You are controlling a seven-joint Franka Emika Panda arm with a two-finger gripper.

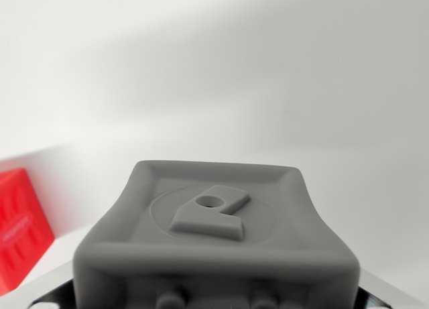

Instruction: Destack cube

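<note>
The wrist view is filled by a grey moulded block (214, 235) whose top bears a raised emblem, a tag-like shape with a round hole inside a shallow circle, with no readable lettering. A red cube (20, 232) with ribbed faces sits at the wrist view's left edge on the white counter (268, 88). The pincer's fingers cannot be seen, so its opening cannot be told.

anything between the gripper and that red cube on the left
Nothing visible does. The red ribbed plastic cube sits at the wrist view's left edge, beside the grey moulded gripper body, with only bare white surface between. The jaws themselves are out of view.
</note>
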